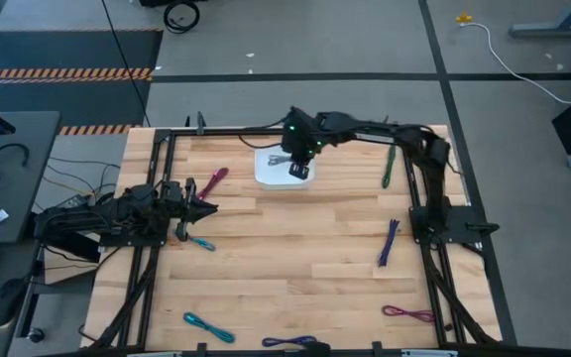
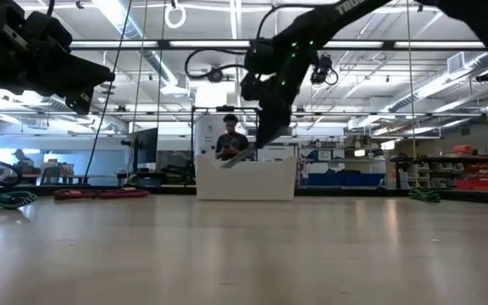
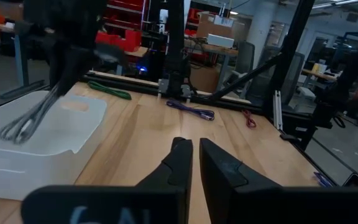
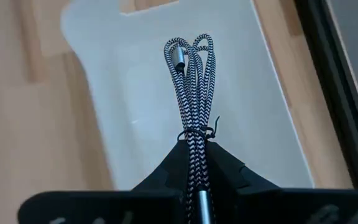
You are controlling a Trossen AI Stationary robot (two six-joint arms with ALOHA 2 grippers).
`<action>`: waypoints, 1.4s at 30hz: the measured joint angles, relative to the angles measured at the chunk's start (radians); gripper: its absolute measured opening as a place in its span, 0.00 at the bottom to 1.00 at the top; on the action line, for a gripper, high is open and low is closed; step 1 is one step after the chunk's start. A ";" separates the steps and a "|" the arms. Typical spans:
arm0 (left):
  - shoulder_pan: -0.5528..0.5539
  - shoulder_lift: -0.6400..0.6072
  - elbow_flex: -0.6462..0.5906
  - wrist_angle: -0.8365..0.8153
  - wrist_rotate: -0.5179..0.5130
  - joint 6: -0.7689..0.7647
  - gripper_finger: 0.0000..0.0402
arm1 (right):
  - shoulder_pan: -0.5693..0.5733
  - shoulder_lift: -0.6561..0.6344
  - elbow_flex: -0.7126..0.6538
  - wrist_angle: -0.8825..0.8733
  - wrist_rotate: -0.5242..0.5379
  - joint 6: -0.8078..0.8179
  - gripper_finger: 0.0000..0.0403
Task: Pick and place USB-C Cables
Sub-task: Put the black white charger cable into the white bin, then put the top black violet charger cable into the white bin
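Observation:
My right gripper [image 1: 300,167] is over the white bin [image 1: 271,177] at the table's far middle, shut on a grey braided USB-C cable bundle [image 4: 190,87]. The bundle also shows in the left wrist view [image 3: 27,123]. My left gripper [image 1: 206,208] hovers at the table's left with its fingers [image 3: 194,163] together and empty. A magenta cable [image 1: 213,181] and a teal cable [image 1: 202,242] lie on the wood beside it. More cables lie on the table: green [image 1: 389,167], purple [image 1: 389,243], magenta [image 1: 407,314], teal [image 1: 209,327] and purple [image 1: 290,342]. My right gripper pinches the grey bundle between its two fingers at one end, just behind the black tie [image 4: 197,133]. The fingers slant down from above and lie along the bundle. The looped end [image 4: 185,50] sticks out beyond the fingertips, slanting down over the bin; whether it touches the bin I cannot tell.
A black frame [image 1: 167,139] runs round the table's edges, with the arm bases at the left and right. Bare wood lies in the table's middle [image 1: 295,258]. A person [image 2: 230,140] stands in the room far behind the bin.

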State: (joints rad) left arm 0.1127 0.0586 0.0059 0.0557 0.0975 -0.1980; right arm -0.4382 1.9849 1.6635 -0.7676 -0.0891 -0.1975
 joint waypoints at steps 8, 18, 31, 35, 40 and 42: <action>0.000 0.000 0.000 0.000 0.000 0.000 0.08 | -0.003 0.114 0.007 0.075 -0.029 -0.195 0.09; 0.000 0.000 0.000 0.000 0.000 0.001 0.09 | -0.020 0.143 0.002 0.271 -0.088 -0.201 0.10; 0.000 0.000 0.000 0.000 0.000 0.000 0.09 | -0.070 0.142 0.001 0.358 -0.120 -0.169 0.19; 0.000 0.000 0.000 0.000 0.000 0.000 0.09 | -0.071 0.142 -0.023 0.399 -0.129 -0.162 0.27; 0.000 0.000 0.000 0.000 0.000 0.000 0.08 | -0.066 0.142 -0.041 0.389 -0.080 -0.165 0.35; 0.000 0.000 0.000 0.000 0.000 0.000 0.07 | -0.061 0.125 -0.043 0.365 -0.056 -0.162 0.35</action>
State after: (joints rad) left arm 0.1126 0.0587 0.0059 0.0557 0.0975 -0.1976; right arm -0.4994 2.1103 1.6209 -0.4027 -0.1450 -0.3596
